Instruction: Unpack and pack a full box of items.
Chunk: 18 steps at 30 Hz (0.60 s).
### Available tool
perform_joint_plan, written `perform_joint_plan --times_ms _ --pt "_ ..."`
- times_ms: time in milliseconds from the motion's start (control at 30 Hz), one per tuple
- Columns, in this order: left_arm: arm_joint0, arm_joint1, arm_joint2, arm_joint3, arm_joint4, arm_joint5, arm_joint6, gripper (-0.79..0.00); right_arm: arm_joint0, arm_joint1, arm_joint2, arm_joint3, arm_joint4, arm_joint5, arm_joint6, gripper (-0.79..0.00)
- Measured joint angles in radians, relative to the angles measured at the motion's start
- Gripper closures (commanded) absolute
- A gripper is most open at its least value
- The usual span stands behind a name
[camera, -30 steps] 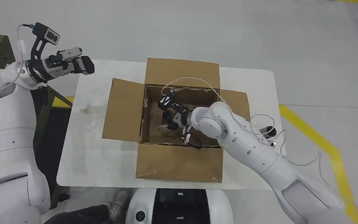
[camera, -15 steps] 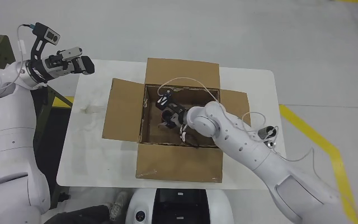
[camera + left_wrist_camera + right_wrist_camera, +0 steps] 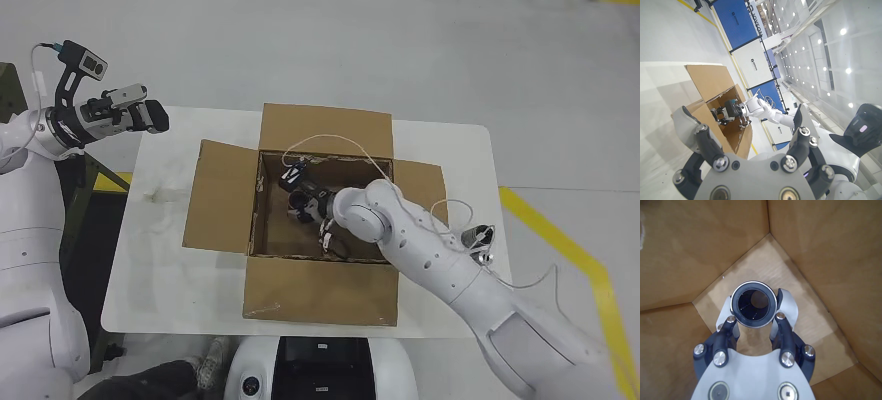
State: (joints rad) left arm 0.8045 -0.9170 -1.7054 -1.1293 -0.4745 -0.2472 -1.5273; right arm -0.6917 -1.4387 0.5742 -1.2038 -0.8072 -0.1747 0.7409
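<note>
An open cardboard box [image 3: 222, 195] stands in the middle of the white table [image 3: 160, 270]. My right gripper [image 3: 754, 303] is down inside the box, shut on a black hollow cylinder [image 3: 754, 305] held upright above the bare box floor [image 3: 776, 275]. From above the right gripper [image 3: 303, 198] sits near the box's middle. In the left wrist view the right gripper [image 3: 720, 117] shows inside the box [image 3: 710, 83]. My left gripper [image 3: 150, 112] hangs open with nothing in it, beyond the table's far left corner.
The box's four flaps [image 3: 325, 128] are folded outward. A white cable [image 3: 335, 145] loops over the far flap. Bare table lies to the left of the box. A yellow floor line [image 3: 560, 250] runs on the right.
My right gripper has shifted slightly toward the far side of the box with the cylinder. The left arm has kept still.
</note>
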Motion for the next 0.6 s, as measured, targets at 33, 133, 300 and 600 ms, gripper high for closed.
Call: perform_joint_plan --times_ms 33,133,300,600 --pt "0.0 0.0 0.0 0.0 0.0 0.0 0.0 -0.785 -0.003 0.002 0.007 -0.007 0.0 0.0 0.0 0.0" --pt "0.0 0.0 0.0 0.0 0.0 0.0 0.0 -0.785 -0.014 0.009 0.035 -0.035 -0.001 0.002 0.003 0.0" --pt "0.0 0.0 0.0 0.0 0.0 0.0 0.0 -0.785 -0.044 0.027 0.092 -0.107 -0.007 0.005 0.019 0.0" --pt "0.0 0.0 0.0 0.0 0.0 0.0 0.0 -0.785 -0.115 0.066 0.21 -0.306 -0.017 -0.005 0.088 0.0"
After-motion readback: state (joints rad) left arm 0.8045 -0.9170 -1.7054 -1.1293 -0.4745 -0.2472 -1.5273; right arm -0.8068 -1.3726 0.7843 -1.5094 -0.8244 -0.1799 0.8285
